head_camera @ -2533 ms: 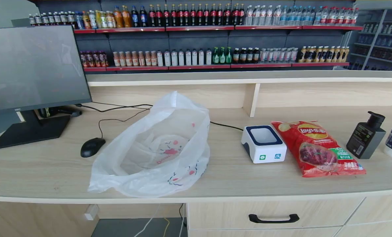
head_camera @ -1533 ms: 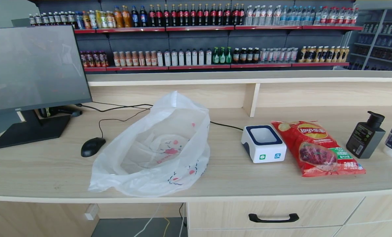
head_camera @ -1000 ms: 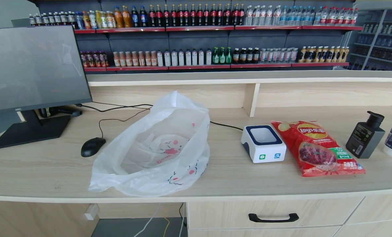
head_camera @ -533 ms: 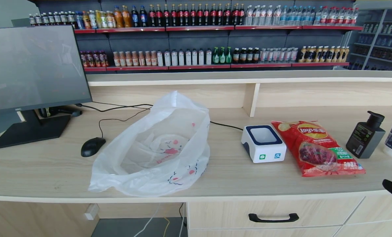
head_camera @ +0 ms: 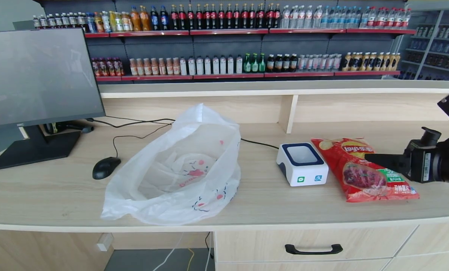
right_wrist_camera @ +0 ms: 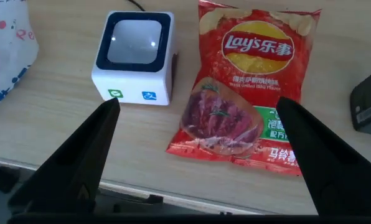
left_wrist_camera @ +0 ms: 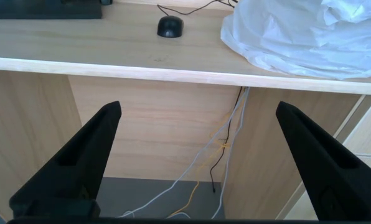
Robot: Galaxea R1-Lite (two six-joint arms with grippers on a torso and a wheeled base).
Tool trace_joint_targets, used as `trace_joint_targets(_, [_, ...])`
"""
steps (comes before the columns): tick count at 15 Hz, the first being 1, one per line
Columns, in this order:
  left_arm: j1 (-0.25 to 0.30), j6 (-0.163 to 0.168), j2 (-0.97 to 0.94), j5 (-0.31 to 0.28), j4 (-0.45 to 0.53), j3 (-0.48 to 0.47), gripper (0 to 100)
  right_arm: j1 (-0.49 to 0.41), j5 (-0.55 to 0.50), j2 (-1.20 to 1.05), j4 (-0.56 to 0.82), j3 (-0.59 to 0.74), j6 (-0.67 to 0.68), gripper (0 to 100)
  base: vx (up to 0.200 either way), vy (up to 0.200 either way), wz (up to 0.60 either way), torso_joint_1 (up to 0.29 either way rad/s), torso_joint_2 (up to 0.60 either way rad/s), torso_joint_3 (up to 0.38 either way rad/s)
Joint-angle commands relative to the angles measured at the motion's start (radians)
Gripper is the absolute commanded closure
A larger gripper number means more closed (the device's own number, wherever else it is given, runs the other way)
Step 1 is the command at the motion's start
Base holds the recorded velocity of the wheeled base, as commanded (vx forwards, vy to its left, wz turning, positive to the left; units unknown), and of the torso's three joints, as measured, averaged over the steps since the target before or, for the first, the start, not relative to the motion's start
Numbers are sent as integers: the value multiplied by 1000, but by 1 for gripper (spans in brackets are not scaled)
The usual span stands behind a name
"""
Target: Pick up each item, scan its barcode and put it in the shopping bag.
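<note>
A red chips bag (head_camera: 360, 177) (right_wrist_camera: 248, 87) lies flat on the wooden counter, right of the white scanner (head_camera: 301, 163) (right_wrist_camera: 136, 59) with its dark blue rim. The translucent white shopping bag (head_camera: 179, 169) (left_wrist_camera: 310, 31) sits slumped and open-mouthed at mid counter. My right gripper (head_camera: 375, 158) (right_wrist_camera: 198, 168) hovers open above the chips bag's near right part, nothing between its fingers. A dark pump bottle (head_camera: 429, 136) (right_wrist_camera: 369, 102) stands behind that arm, mostly hidden. My left gripper (left_wrist_camera: 198, 162) is open and empty, held in front of the counter's front edge.
A monitor (head_camera: 36, 75) stands at the far left with a black mouse (head_camera: 106, 167) (left_wrist_camera: 170, 26) and cables beside it. A raised ledge (head_camera: 284, 94) runs along the counter's back. A drawer handle (head_camera: 313, 249) shows under the front edge. Wires (left_wrist_camera: 226, 143) hang under the counter.
My right arm has come up from the lower right and now hangs over the right side of the chips bag, covering most of the pump bottle. Nothing on the counter has moved.
</note>
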Motion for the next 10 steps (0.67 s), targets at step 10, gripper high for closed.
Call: trace_joint_targets(10, [0, 1, 0, -2, 0, 0, 0, -113, -4, 383, 260, -382, -82, 0, 0, 0, 0, 0, 0, 0])
